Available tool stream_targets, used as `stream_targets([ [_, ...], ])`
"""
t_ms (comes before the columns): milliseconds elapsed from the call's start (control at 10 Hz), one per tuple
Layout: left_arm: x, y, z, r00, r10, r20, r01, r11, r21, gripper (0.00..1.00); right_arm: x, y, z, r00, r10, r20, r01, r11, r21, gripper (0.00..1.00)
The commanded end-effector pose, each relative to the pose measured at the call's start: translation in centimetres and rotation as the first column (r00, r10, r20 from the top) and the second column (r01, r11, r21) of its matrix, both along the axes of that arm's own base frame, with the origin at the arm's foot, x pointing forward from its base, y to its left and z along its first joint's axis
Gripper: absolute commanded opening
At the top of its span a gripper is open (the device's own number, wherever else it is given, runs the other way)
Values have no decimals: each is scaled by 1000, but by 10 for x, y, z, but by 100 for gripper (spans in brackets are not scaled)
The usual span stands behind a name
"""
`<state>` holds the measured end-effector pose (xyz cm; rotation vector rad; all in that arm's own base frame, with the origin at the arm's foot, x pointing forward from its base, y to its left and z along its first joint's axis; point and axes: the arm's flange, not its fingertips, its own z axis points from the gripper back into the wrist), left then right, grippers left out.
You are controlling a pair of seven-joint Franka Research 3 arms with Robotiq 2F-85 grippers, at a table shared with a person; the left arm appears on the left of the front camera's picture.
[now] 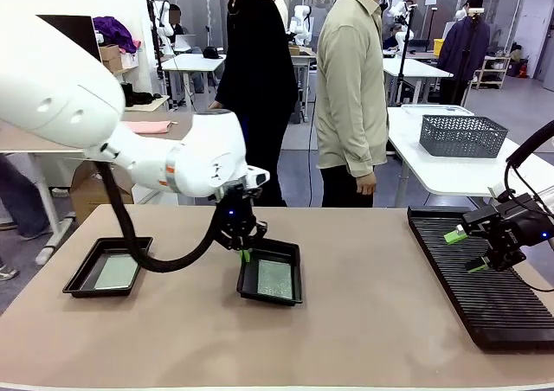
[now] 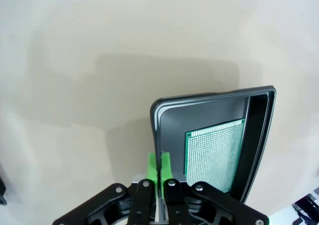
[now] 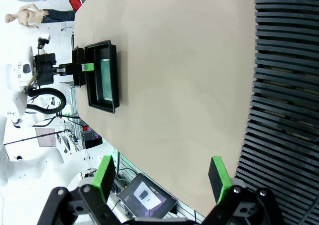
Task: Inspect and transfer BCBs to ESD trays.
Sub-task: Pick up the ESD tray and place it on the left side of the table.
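BCBs lie in both ESD trays on the beige counter (image 1: 363,322): one green board (image 1: 276,278) rests flat on the floor of the middle tray (image 1: 271,272), and a paler board (image 1: 116,272) lies in the tray at the robot's left (image 1: 107,267). The left tool (image 1: 245,254) is down at the left rim of the middle tray, its green pads (image 2: 158,166) pressed together with the tray's thin rim wall between them, so it is clamped on that tray; in the left wrist view the board (image 2: 214,155) sits toward the tray's far wall, apart from the pads. The right tool (image 1: 466,251) hovers over the long black ribbed rack (image 1: 485,296) at the robot's right, its jaws spread wide and holding nothing; its two green pads (image 3: 103,176) stand well apart in the right wrist view, with bare counter and rack slats beyond them. Two people stand behind the counter's far edge, and a grey mesh basket (image 1: 462,136) sits on a white table behind.
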<state>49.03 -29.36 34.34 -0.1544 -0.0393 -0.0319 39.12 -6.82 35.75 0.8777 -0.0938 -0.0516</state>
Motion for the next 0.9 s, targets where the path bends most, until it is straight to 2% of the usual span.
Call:
stream_targets([
  [0,-20,36,2,1000,-15,24,16,998,-68,3,0,1,1,1000,-10,-2,10,1000,0,100],
  [300,-28,85,2,999,-16,32,19,996,-93,3,0,1,1,1000,-10,-2,10,1000,0,100],
  [800,-19,152,6,1000,-23,19,25,992,-125,3,0,1,1,1000,-10,-2,10,1000,0,100],
])
